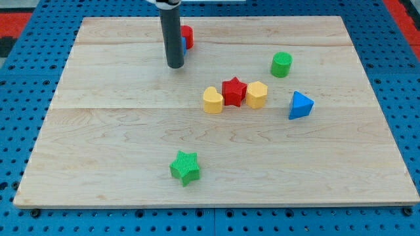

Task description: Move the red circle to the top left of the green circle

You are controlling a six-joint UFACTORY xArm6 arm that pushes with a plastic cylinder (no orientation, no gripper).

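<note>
- Wooden board (98,151) sits on a blue pegboard bench.
- No pincer on this arm, so nothing to spread or pinch; my tip (174,66) is just a dark rod end resting on the board.
- Red circle (187,35) sits just behind the rod near the view's top, partly hidden, something blue peeking beside it.
- Green circle (281,64) is well off to the view's right.
- Yellow heart (212,101), red star (233,92) and yellow hexagon (256,94) touch in a row mid-board; blue triangle (300,105) and green star (185,167) sit apart.
- No readable writing.
</note>
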